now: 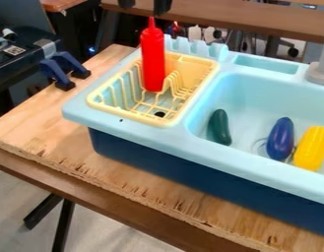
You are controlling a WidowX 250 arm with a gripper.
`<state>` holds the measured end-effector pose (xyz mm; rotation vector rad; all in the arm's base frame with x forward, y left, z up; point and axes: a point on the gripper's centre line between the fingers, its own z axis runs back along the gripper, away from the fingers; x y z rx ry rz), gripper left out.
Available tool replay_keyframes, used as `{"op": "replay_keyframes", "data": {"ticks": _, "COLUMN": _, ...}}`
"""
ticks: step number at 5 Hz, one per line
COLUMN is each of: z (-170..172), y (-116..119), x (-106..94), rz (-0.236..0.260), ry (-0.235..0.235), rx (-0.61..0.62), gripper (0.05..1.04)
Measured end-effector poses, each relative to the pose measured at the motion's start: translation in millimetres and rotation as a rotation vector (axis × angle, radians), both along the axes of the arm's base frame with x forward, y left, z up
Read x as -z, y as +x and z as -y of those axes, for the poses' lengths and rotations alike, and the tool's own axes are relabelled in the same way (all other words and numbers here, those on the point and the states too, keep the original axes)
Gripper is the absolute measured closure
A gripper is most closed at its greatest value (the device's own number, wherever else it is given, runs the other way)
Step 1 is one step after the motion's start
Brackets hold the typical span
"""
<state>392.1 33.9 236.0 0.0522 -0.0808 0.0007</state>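
1. Red plastic squeeze bottle (153,59), standing upright in pale yellow dish rack (124,113), at left part of light blue toy sink (141,133). Nozzle up.
2. Black gripper (144,9) at top edge, just above nozzle in view. Fingers apart, nothing seen between. Depth offset: can't tell.
3. My read on a clean grip: centre over nozzle, one finger per side, then straight down. Close on bottle body, not thin tip. Squeeze gently; probably soft walls, likely to dent or slip.
4. Mind rack prongs (171,81) by bottle base: snag risk. Any lift, keep vertical until base clears rack rim.
5. In basin: dark green toy vegetable (220,127), purple toy eggplant (280,139) right beside yellow toy corn (312,147). Grey faucet base (318,74) at right edge.
6. Labels: no print visible on bottle, eggplant or corn. QR-style sticker (15,50) on black equipment at left, too small to decode. No brand to report.
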Motion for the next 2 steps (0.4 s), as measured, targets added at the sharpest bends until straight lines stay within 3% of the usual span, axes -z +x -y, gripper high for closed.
{"op": "replay_keyframes", "data": {"ticks": 1, "z": 12.2, "y": -24.3, "x": 7.2, "rz": -0.081, "ry": 0.025, "rx": 0.01, "gripper": 0.081}}
{"op": "replay_keyframes", "data": {"ticks": 2, "z": 18.2, "y": -41.5, "x": 13.0, "rz": -0.087, "ry": -0.013, "rx": 0.036, "gripper": 0.081}}
